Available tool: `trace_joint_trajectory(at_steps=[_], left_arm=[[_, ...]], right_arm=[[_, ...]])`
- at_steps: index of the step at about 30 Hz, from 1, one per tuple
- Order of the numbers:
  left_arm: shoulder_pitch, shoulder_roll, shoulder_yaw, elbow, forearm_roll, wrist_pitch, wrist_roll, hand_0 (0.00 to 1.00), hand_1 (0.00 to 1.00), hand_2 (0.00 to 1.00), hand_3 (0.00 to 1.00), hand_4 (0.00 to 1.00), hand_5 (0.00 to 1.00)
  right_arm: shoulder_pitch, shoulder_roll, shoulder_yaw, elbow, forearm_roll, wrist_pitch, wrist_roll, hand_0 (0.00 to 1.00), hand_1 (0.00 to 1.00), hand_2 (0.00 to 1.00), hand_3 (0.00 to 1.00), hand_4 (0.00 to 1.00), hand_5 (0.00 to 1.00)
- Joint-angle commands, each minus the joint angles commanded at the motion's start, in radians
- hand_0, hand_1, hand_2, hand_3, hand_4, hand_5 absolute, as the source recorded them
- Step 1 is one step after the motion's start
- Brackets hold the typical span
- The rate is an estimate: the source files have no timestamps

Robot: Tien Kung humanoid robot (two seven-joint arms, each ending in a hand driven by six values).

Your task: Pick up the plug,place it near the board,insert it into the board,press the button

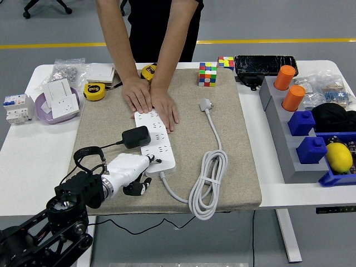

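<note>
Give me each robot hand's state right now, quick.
Left hand: fingers curled, holding nothing, fingertips at the near end of the white power strip, beside the plugged-in black adapter.
Right hand: not in view.
</note>
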Motion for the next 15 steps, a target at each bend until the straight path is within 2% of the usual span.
trace_joint_trajectory(at_steps=[1,2,5,7,8,11,13,14,15], left_arm=[[0.006,-0.004,-0.019,-0.018,0.0,0.001,-0.002,0.188,0.047,0.171,0.778,0.448,0.002],[0.012,-0.007,-0.033,-0.03,0.0,0.002,-0.005,0.22,0.088,0.206,0.716,0.55,0.128],[0.031,-0.018,-0.07,-0.064,0.0,0.023,-0.021,0.22,0.088,0.206,0.716,0.55,0.128],[0.059,-0.032,-0.108,-0.076,0.0,0.069,-0.055,0.22,0.088,0.206,0.716,0.55,0.128],[0.07,-0.038,-0.125,-0.076,0.0,0.101,-0.078,0.492,0.461,0.411,0.566,0.884,0.361],[0.101,-0.054,-0.174,-0.076,-0.014,0.208,-0.168,0.492,0.461,0.411,0.566,0.884,0.361],[0.11,-0.058,-0.194,-0.076,-0.03,0.251,-0.211,0.492,0.461,0.411,0.566,0.884,0.361],[0.116,-0.061,-0.208,-0.076,-0.048,0.258,-0.225,0.905,0.902,0.849,0.795,0.949,0.442],[0.119,-0.062,-0.214,-0.076,-0.058,0.261,-0.231,0.905,0.902,0.849,0.795,0.949,0.442]], right_arm=[[0.0,0.0,0.001,0.0,0.0,0.0,0.0,0.861,0.768,0.759,0.791,0.998,0.863],[-0.001,0.001,0.001,0.0,0.0,0.0,0.0,0.86,0.768,0.76,0.791,0.998,0.863],[-0.001,0.002,0.002,0.0,0.0,0.0,0.0,0.86,0.768,0.76,0.791,0.998,0.863],[0.0,0.003,0.002,0.0,0.0,0.0,0.001,0.86,0.768,0.76,0.791,0.998,0.863],[0.0,0.003,0.003,0.0,-0.001,0.0,0.001,0.861,0.768,0.76,0.791,0.998,0.863],[-0.001,0.004,0.005,0.0,-0.002,0.0,0.0,0.861,0.768,0.76,0.791,0.998,0.863],[-0.001,0.004,0.006,0.0,-0.002,-0.001,0.0,0.861,0.768,0.76,0.791,0.998,0.863],[-0.001,0.005,0.006,0.0,-0.002,-0.001,0.001,0.861,0.768,0.76,0.791,0.998,0.862],[0.0,0.005,0.006,0.0,-0.002,-0.001,0.001,0.861,0.768,0.76,0.791,0.998,0.862]])
